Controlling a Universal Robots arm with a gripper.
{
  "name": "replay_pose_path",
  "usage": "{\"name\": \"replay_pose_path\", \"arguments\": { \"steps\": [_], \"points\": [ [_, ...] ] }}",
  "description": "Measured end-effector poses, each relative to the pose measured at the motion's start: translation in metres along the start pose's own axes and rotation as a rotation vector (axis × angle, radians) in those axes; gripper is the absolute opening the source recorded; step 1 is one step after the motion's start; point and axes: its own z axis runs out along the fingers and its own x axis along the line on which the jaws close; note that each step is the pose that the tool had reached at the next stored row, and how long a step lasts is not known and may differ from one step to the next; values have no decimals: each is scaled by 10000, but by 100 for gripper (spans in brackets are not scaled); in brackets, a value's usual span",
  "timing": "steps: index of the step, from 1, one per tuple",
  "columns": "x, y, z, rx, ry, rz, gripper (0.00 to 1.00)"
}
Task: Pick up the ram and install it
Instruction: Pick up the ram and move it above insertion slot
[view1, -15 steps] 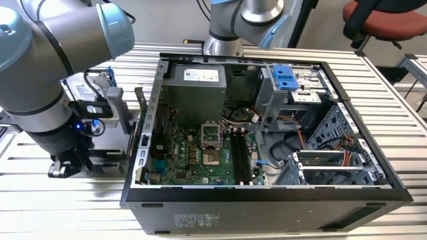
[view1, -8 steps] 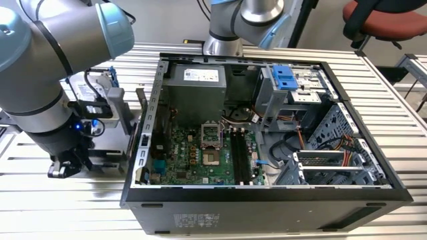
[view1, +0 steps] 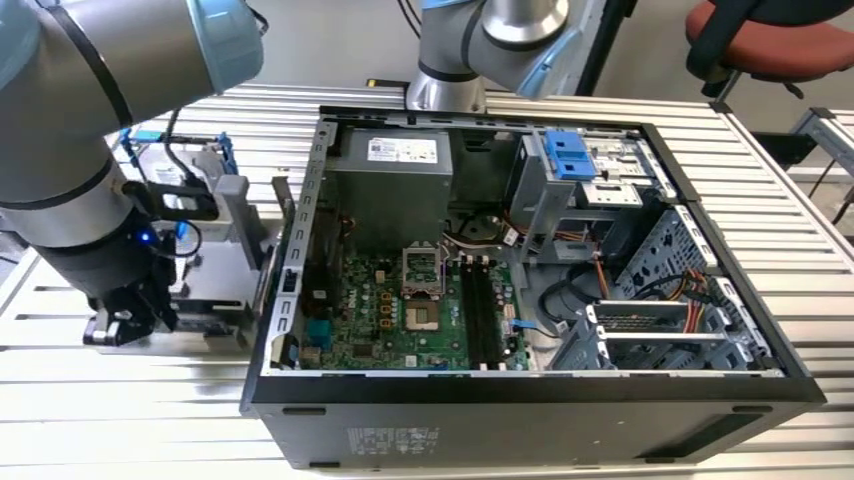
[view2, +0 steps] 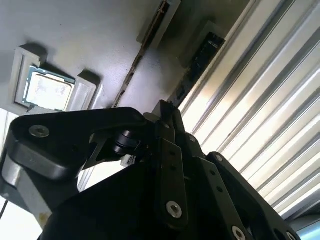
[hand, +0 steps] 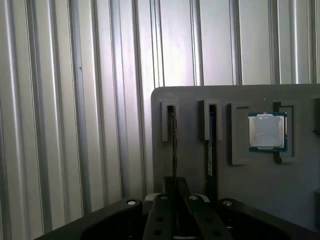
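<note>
In both wrist views the ram (hand: 172, 145) (view2: 200, 60) stands on edge in the outer slot of a grey holder tray (hand: 190, 100) (view2: 100, 30). It is a thin dark strip. My gripper (hand: 173, 181) (view2: 165, 107) sits over the middle of its length, and the jaws stand pressed together on the strip. A second ram strip (hand: 211, 145) (view2: 145, 50) stands in the neighbouring slot. In the exterior view the gripper (view1: 127, 328) is low over the tray, on the exterior view's left of the open computer case (view1: 534, 390).
A square silver processor (hand: 267, 131) (view2: 47, 91) rests in the tray beside the strips. The case holds a green motherboard (view1: 387, 310) with long black slots (view1: 481, 310). A hard drive in a blue frame (view1: 187, 160) stands behind the arm. The table is ribbed metal (hand: 75, 125).
</note>
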Motion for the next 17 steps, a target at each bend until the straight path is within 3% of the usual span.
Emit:
{"name": "replay_pose_path", "arguments": {
  "steps": [17],
  "points": [
    [-25, 24, -774, 1, 0, -2, 0]
  ]
}}
